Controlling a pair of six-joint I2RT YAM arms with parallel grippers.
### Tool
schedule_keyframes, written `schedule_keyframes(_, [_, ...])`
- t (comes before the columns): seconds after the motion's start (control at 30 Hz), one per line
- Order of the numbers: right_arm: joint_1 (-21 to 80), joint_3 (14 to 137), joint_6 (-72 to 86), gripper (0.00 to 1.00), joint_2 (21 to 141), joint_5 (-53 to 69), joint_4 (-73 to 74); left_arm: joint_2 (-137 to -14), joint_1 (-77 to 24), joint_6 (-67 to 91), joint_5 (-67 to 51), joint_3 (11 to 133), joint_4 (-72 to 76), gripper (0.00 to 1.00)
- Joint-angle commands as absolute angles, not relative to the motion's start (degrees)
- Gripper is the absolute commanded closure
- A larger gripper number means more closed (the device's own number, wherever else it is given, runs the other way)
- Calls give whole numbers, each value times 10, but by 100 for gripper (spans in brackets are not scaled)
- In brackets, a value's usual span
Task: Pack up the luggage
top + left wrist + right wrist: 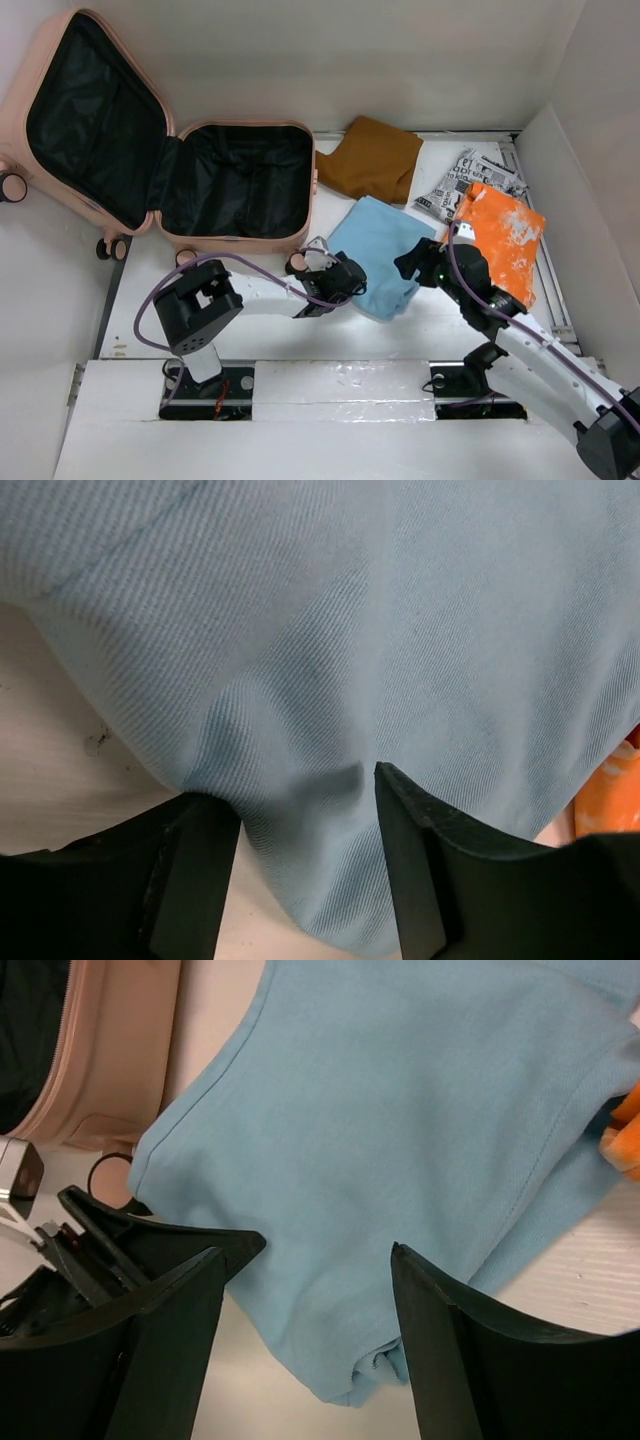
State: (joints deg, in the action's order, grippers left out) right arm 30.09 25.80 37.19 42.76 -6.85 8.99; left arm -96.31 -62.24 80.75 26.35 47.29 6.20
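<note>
The luggage [240,235], a pale pink suitcase with black lining, lies open at the back left; its pink shell [110,1050] also shows in the right wrist view. A light blue cloth [378,250] lies flat just right of it. My left gripper [352,283] is down at the cloth's near-left edge. Its jaws [303,787] stand apart astride a puckered fold of the blue cloth [330,660]. My right gripper [410,262] hovers open over the cloth's near-right side. Between its fingers [306,1255] lies the near corner of the blue cloth [400,1110], untouched.
A brown cloth [375,158] lies behind the blue one. An orange packet [505,235] and a black-and-white printed packet [470,180] sit to the right, near the white side wall [590,200]. The left gripper's finger [150,1235] shows beside my right fingers.
</note>
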Motion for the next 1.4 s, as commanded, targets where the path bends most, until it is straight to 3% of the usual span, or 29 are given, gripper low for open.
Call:
schedule_keyframes(0.0, [316,280,363,27,422,-67,49,-993,-613,820,306,473,26,49])
schedule_keyframes(0.1, [328,280,363,27,427,-67,43,-993,-607,790,326,473,43,60])
schedule_keyframes(0.17, [335,280,363,29,427,-67,43,-993,-599,761,331,455,66,79])
schedule_keyframes(0.2, [344,286,363,29,427,-67,43,-993,-592,756,337,450,76,100])
schedule_keyframes(0.43, [383,291,363,30,422,-79,38,-959,-574,673,373,450,77,100])
schedule_keyframes(0.73, [389,335,331,30,397,-91,43,-789,-579,472,308,510,23,100])
schedule_keyframes(0.9, [389,371,324,30,408,-101,36,-748,-484,321,193,594,0,100])
schedule_keyframes(1.03, [389,386,311,30,419,-101,26,-815,-378,227,59,707,-17,100])
schedule_keyframes(1.2, [389,399,306,30,442,-101,25,-941,-290,141,3,930,-120,100])
schedule_keyframes(1.37, [389,388,306,30,453,-94,19,-997,-189,120,-57,1055,-168,100])
